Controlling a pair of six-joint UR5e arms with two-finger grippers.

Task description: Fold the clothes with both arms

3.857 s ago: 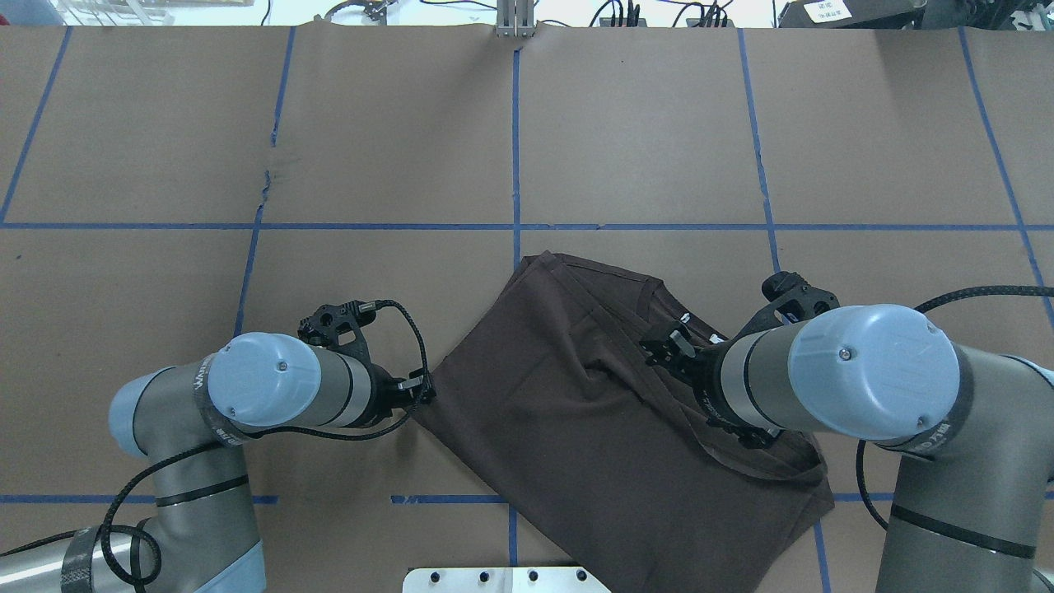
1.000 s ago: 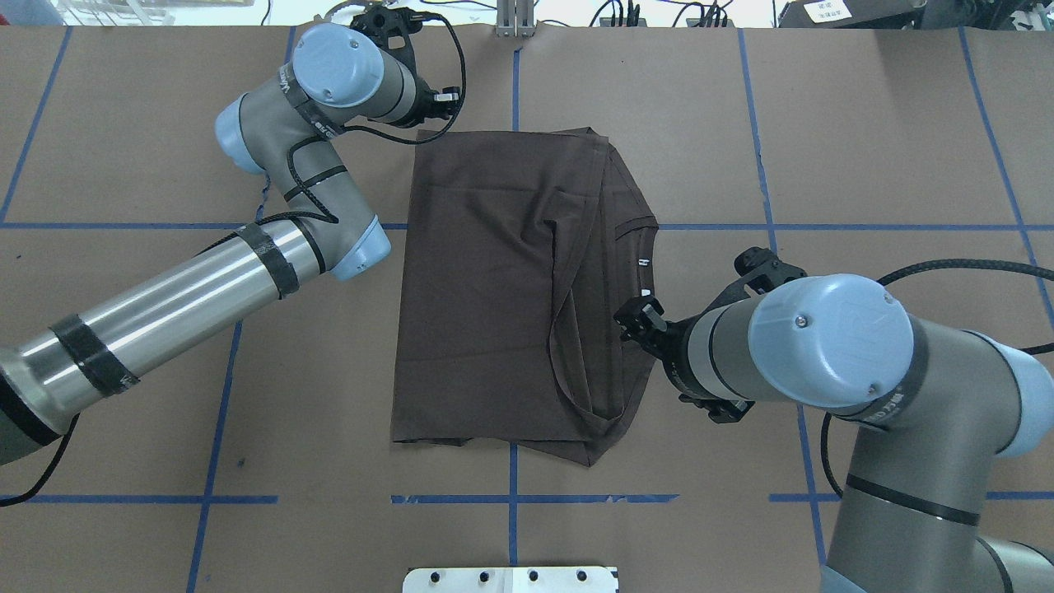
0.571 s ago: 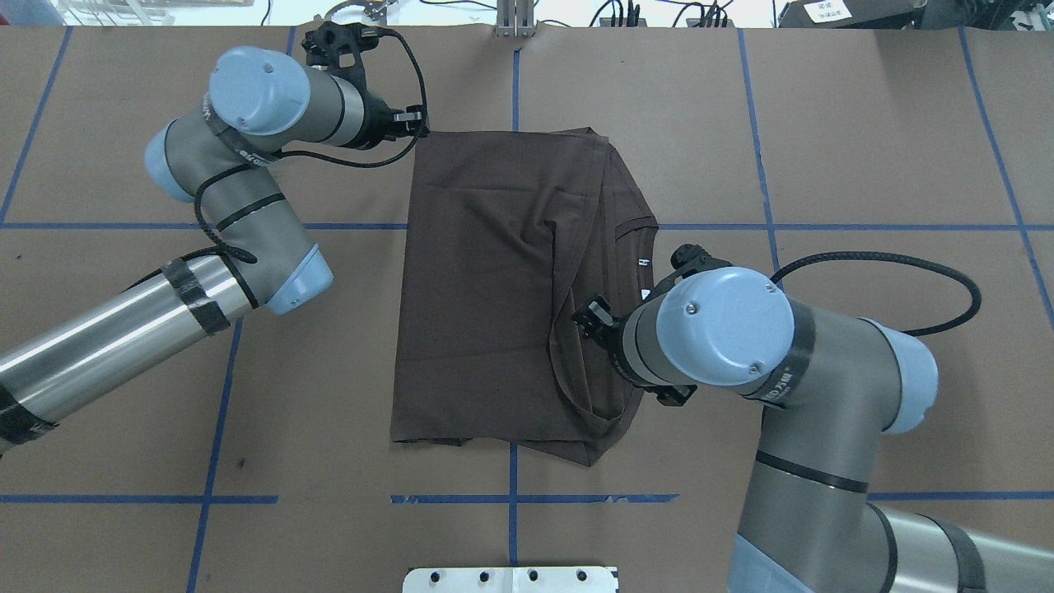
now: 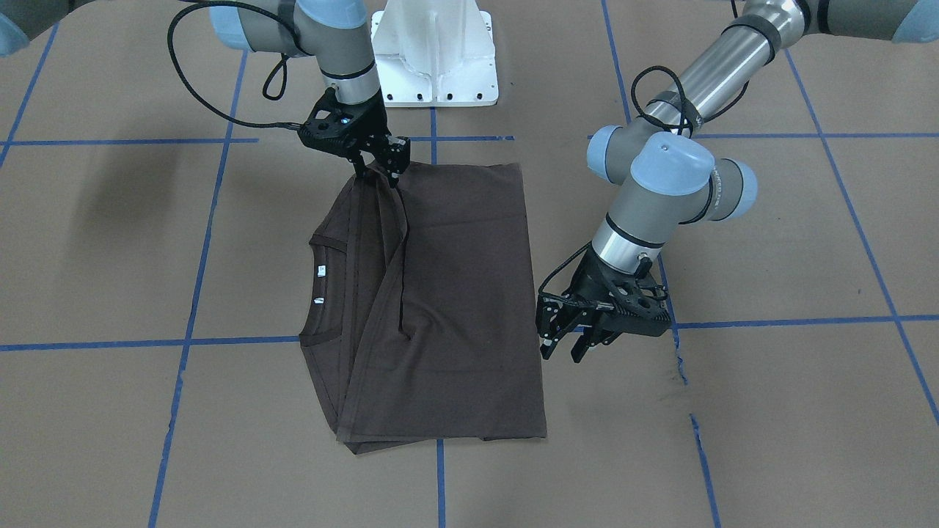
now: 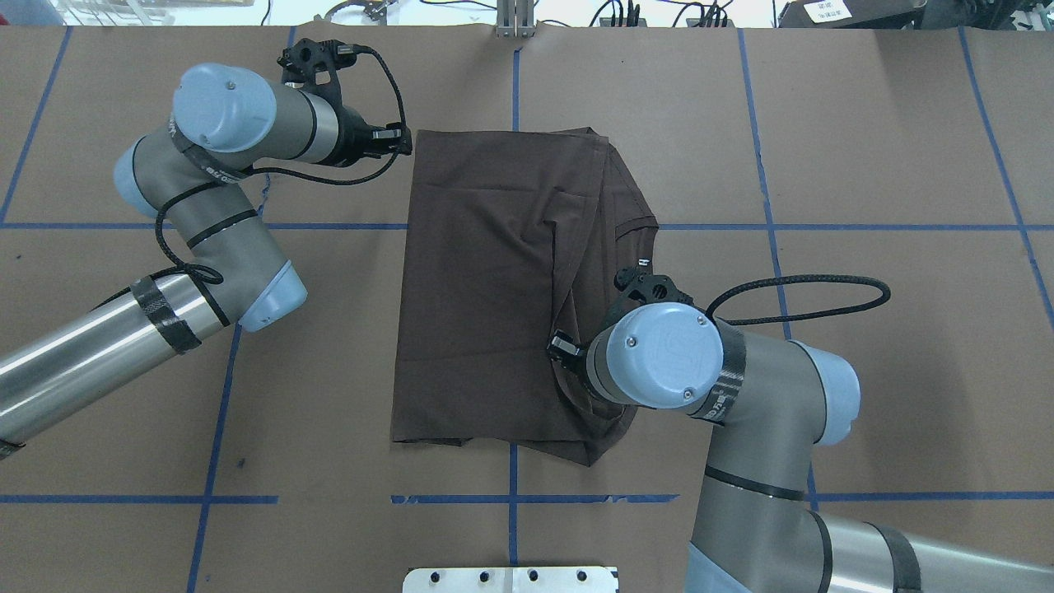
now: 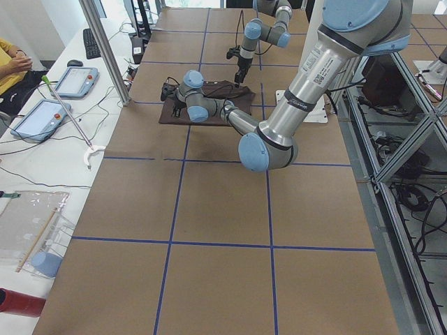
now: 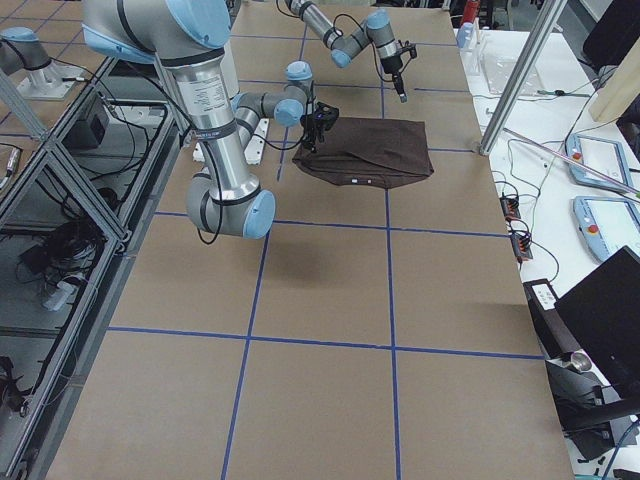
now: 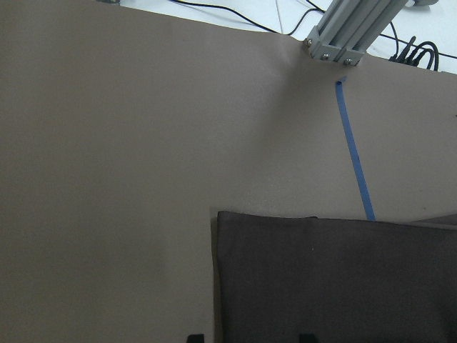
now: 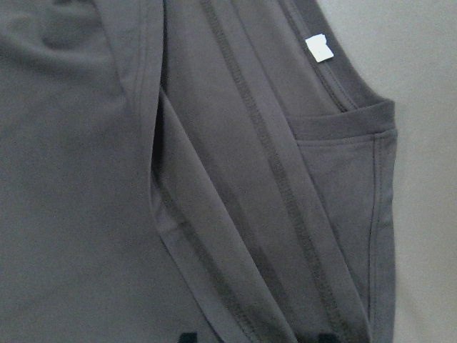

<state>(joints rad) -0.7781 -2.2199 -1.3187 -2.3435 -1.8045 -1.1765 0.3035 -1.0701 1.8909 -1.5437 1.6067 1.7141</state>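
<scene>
The dark brown T-shirt [image 5: 486, 288] lies folded lengthwise on the table, collar and white neck tags [image 4: 320, 270] along its right side in the overhead view. My left gripper [image 4: 563, 343] hovers open just off the shirt's far left corner [image 8: 221, 218], holding nothing. My right gripper [image 4: 379, 174] is open above the folded sleeve layers [image 9: 271, 186], and its wrist [image 5: 659, 354] hides it in the overhead view. Its two fingertips show apart at the bottom of the right wrist view, with cloth beneath them.
Brown paper with blue tape lines [image 5: 515, 91] covers the table. The white pedestal base [image 4: 434, 55] stands at the robot's edge. An aluminium post [image 5: 515, 18] rises at the far edge. A person [image 6: 10, 66] and tablets [image 6: 73, 80] are at a side bench.
The shirt was carried from near the robot to mid-table and laid down. The left gripper let go and drew back left. The right arm swung left over the shirt's folded side.
</scene>
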